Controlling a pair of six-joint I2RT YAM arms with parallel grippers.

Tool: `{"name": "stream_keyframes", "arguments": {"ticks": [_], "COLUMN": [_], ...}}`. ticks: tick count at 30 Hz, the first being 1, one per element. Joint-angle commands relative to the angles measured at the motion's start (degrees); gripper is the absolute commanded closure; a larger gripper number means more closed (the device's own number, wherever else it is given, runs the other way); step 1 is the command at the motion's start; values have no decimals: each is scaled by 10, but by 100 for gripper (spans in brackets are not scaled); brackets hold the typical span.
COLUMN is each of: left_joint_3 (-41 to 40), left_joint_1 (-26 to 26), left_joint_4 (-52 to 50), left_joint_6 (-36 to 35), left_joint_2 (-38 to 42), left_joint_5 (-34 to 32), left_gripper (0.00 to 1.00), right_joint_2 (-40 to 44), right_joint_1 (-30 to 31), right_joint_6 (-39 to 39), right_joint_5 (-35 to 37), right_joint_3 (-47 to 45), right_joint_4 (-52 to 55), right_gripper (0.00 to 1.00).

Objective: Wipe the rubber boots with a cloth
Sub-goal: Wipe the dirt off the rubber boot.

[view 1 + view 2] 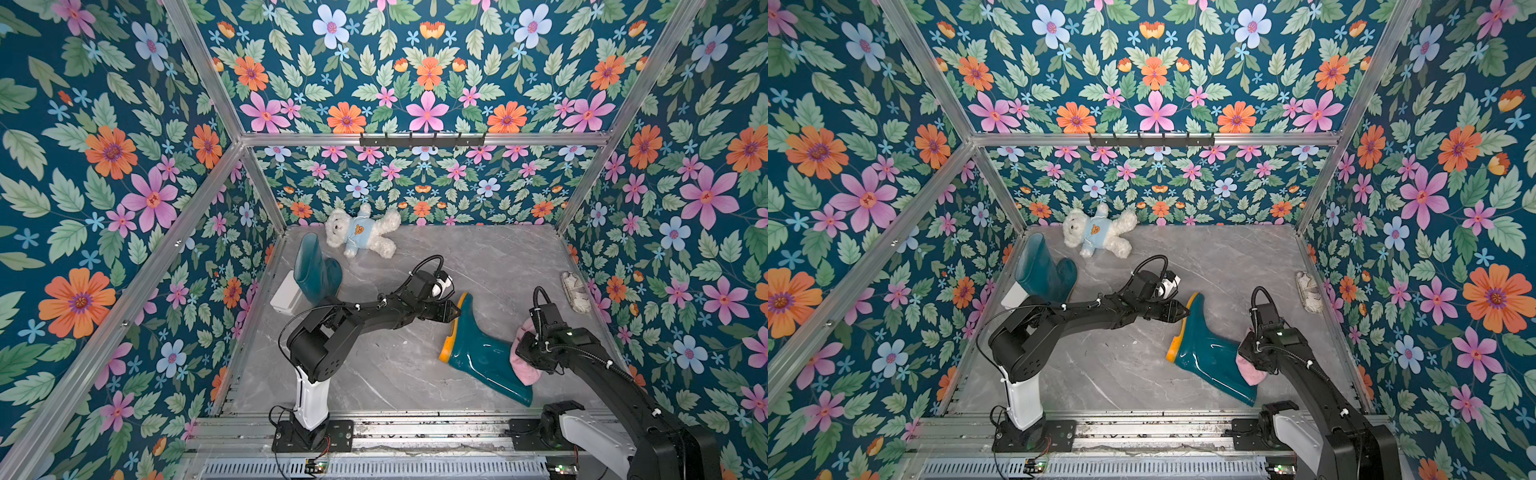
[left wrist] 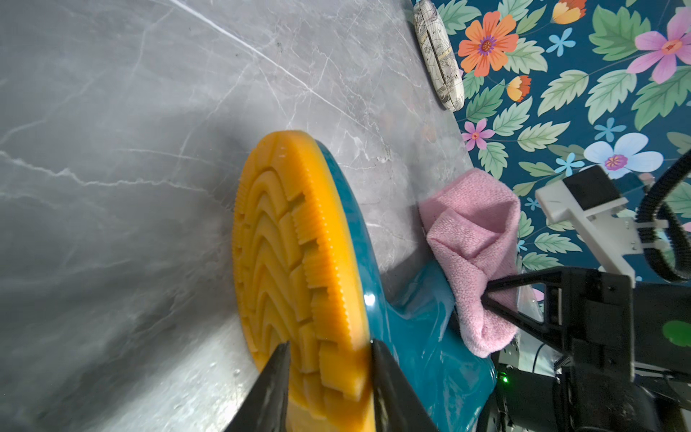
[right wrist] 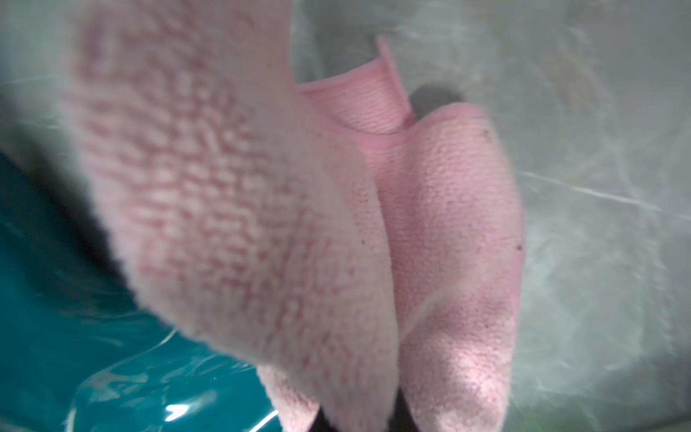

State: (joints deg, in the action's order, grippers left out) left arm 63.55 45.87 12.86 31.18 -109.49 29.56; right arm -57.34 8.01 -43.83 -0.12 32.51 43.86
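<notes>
Right claw (image 2: 485, 294) holds pink cloth (image 2: 471, 232) against fallen boot (image 1: 478, 353); teddy bear (image 1: 357, 232) well apart.

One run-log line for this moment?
left tool: grips toe of lying glossy teal rubber boot | right tool: holds pink terry cloth against boot shaft

teddy bear (image 1: 360, 232) — white box (image 1: 285, 297) — patterned case (image 1: 575, 291)

Both top views look steeply down on the floor (image 1: 374, 374) — close wrist views share the cloth (image 2: 475, 239).
</notes>
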Motion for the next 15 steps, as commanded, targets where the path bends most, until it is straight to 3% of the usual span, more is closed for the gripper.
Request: {"name": "stream_keyframes", "arguments": {"ticks": [1, 11, 15], "left_joint_3": [-2, -6, -8], "left_joint_1": [1, 1, 0], "left_joint_4": [-20, -10, -12], "left_joint_6": [0, 7, 12], "left_joint_2": [-2, -6, -7], "left_joint_5": [-9, 1, -7], "left_gripper": [62, 64, 77], "right_joint_2": [-9, -11, -26], "right_joint_1": [-13, -14, -14], "right_joint_6": [-18, -24, -33], "right_joint_5": [23, 8, -15], "right_joint_3": [3, -22, -47], "right_joint_4": [39, 1, -46], "right_gripper": [100, 100, 100]}}
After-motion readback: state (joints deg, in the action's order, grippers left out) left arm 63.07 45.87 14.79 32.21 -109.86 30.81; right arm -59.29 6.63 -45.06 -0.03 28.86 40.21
